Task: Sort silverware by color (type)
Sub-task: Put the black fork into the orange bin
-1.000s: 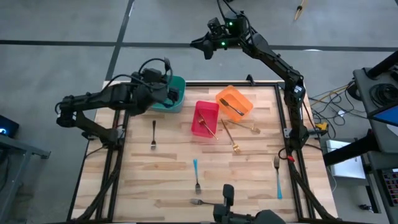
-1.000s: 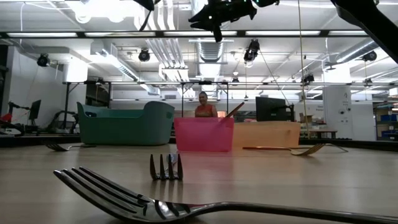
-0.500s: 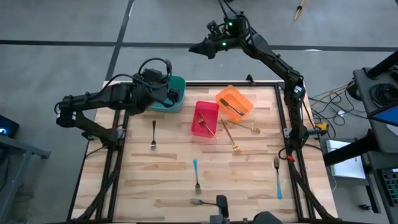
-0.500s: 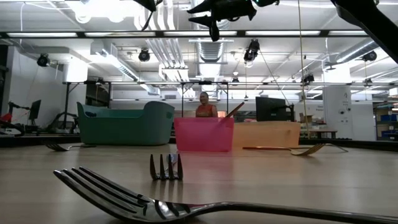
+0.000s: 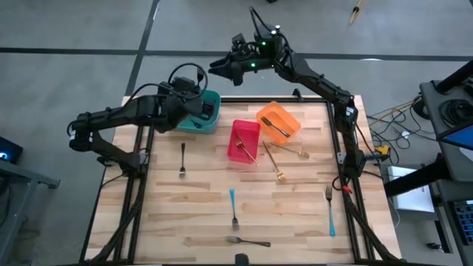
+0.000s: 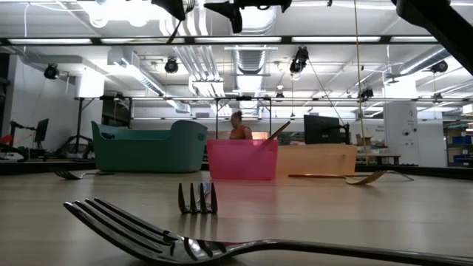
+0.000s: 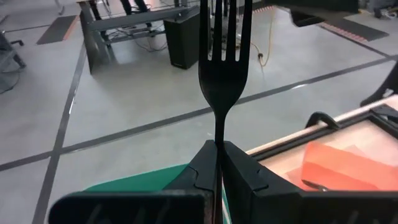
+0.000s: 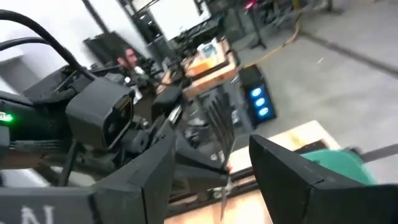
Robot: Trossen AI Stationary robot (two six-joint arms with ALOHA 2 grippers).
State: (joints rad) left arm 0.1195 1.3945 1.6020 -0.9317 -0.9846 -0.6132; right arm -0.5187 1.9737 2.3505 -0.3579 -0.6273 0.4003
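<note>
My left gripper [image 5: 202, 106] hangs above the teal bin [image 5: 208, 117] at the table's far left, shut on a dark fork [image 7: 221, 68] whose tines point up. My right gripper [image 5: 219, 68] is raised beyond the table's far edge. It is open and faces the left gripper, and the fork's tines [image 8: 219, 124] show between its spread fingers [image 8: 278, 168] at a distance. More silverware lies flat on the table: a dark fork [image 5: 182, 159], two blue-handled forks [image 5: 233, 207] [image 5: 329, 210], a silver fork [image 5: 247, 240] and gold forks [image 5: 274, 162]. My left gripper pinches the dark fork by its thin neck [image 7: 219, 138], just below the tines, between its two fingers. The fork stands across the fingers at their tips, tines up. It is lifted clear of table and bin. The handle shows below the fingers.
A pink bin [image 5: 244, 140] with a gold fork leaning on its rim and an orange bin [image 5: 278, 122] with a fork inside stand at the far middle. A large fork [image 6: 222, 240] lies right in front of the low camera. A person [image 6: 238, 127] stands in the room behind.
My right gripper has swung toward the table's left along the far edge, toward the left gripper, turning as it went, and its fingers have spread open. My left gripper with the dark fork has kept nearly still above the teal bin.
</note>
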